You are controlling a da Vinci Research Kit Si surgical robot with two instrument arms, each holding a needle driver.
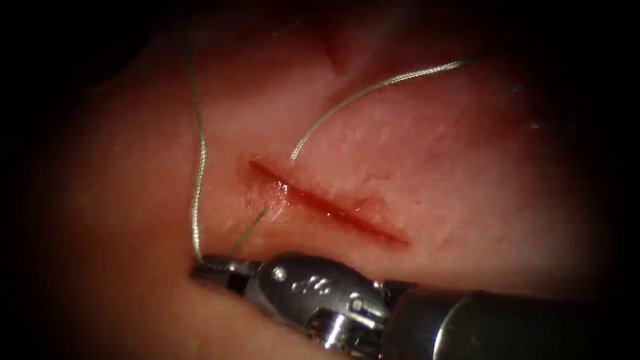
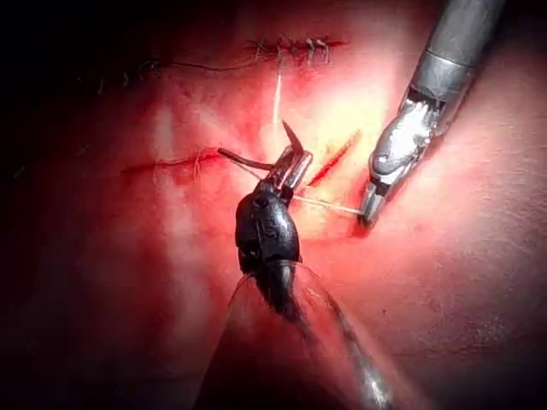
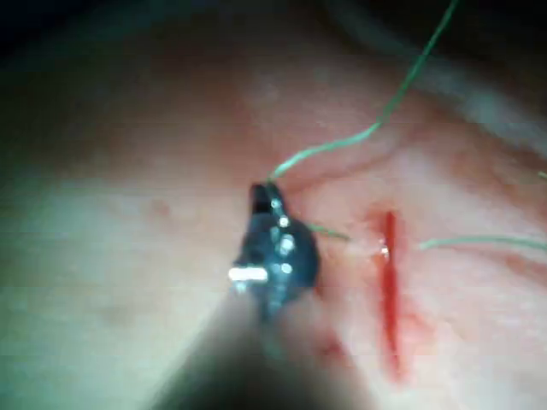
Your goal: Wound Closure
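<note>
1. Nearest the endoscope, the right tool [image 1: 208, 270] is seen with its jaws closed tight on the thread [image 1: 199, 167], low on the left of the cut [image 1: 327, 203]. A grip this close to the wound is judged to keep the strand under control.
2. From those jaws the thread is carried up the left side. A second strand is laid across the tissue [image 1: 433, 167] on the right of the cut, and a short length is seen by the cut's left end.
3. In the left wrist view, the left tool [image 2: 291, 166] appears to be closed on the needle [image 2: 248, 160] about mid-curve. The needle is held above the tissue, not in it.
4. The second strand is seen to enter the tissue by the cut's upper edge, and both strands are cut off at the dark edge. The needle's tip cannot be told from its tail.
</note>
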